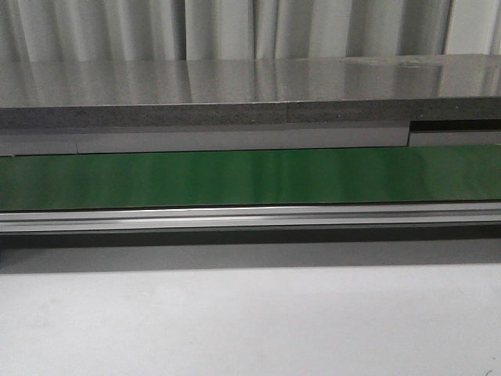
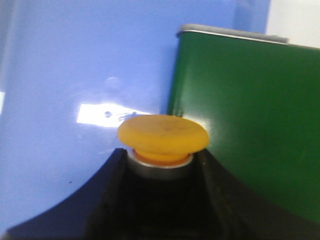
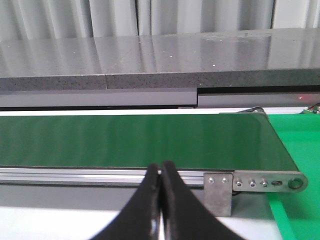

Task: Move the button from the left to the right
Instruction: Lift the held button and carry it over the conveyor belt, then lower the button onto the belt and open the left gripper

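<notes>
While the green belt (image 1: 250,176) runs bare across the front view, the button (image 2: 162,136) is seen clamped in the left gripper (image 2: 160,175).
Its yellow cap points out past the black fingers (image 2: 107,195), a blue surface (image 2: 75,65) and the belt's end beyond; the right gripper (image 3: 160,200) is pressed together, before the belt's rail (image 3: 75,175).

**Supporting surfaces: belt, frame, table and mats**

A green conveyor belt (image 1: 250,177) runs the full width of the front view, edged on the near side by an aluminium rail (image 1: 250,218). Nearer the camera lies a pale table surface (image 1: 250,321); behind the belt stands a grey stone-like slab (image 1: 235,94). The right wrist view shows the belt's end bracket (image 3: 255,183) beside a bright green mat (image 3: 300,150). The left wrist view shows a blue surface (image 2: 75,75) adjoining the belt's end (image 2: 250,120).
</notes>
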You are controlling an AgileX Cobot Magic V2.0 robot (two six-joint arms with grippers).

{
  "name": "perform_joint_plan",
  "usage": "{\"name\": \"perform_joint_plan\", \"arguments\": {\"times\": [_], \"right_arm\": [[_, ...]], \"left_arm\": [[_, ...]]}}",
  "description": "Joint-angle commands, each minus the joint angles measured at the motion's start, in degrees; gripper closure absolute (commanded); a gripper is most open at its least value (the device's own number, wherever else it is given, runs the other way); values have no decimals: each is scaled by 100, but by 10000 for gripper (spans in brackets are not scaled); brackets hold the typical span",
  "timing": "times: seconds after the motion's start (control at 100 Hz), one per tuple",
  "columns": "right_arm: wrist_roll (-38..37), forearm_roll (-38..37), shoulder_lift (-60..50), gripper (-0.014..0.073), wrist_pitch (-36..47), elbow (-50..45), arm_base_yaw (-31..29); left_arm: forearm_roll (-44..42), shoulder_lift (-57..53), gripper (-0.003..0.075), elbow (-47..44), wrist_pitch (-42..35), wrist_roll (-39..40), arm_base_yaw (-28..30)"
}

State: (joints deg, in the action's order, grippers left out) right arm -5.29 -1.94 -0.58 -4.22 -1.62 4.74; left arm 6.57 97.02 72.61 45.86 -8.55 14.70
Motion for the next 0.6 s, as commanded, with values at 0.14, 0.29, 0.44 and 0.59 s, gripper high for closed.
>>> {"name": "perform_joint_plan", "arguments": {"times": [0.14,0.29,0.44,0.59], "right_arm": [[18,-17,-105,660,463,102,-12],[18,-17,-105,660,463,102,-12],[18,-17,-105,660,463,102,-12],[18,-17,-105,660,463,102,-12]], "left_arm": [[15,-139,741,138,-225,-55,-333],[91,101,741,138,-178,-128,-402],[127,214,738,138,-189,-139,-484],[166,234,634,138,-214,-195,-493]]}}
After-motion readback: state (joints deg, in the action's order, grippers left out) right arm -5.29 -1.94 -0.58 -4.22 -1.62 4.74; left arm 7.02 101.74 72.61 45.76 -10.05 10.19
